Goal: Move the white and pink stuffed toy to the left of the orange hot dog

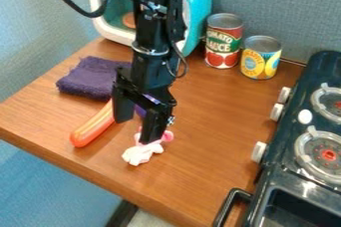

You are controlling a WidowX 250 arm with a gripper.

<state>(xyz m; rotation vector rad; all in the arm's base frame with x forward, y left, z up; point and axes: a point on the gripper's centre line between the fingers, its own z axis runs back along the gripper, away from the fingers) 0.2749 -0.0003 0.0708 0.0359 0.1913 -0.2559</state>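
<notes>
A small pink and white soft-looking toy point(140, 153) lies on the table point(206, 181) just under the claw point(137, 130), near the tip of its right-hand finger in the view; whether the two touch cannot be told. The claw is open, its two fingers spread and pointing down, with nothing clasped between their tips. A purple thing point(140, 111), mostly hidden, shows in the gap behind the fingers. Just to the left of the claw, an orange toy sausage point(92, 129) lies at a slant, its upper end running up behind the left finger. Beyond it, to the upper left of the claw, a folded dark purple cloth point(94, 77) rests on the wood. Behind the claw stands a turquoise toy oven point(200, 2) with a white front frame, a round orange-brown thing point(128, 20) inside. To the upper right of the claw, two cans stand upright side by side: a taller red and green can point(223, 42) and a shorter yellow and blue can point(260, 59). Well to the right of the claw is a dark toy stove point(293, 146) with two round burners, pale knobs and a black handle point(230, 205) at its front.
</notes>
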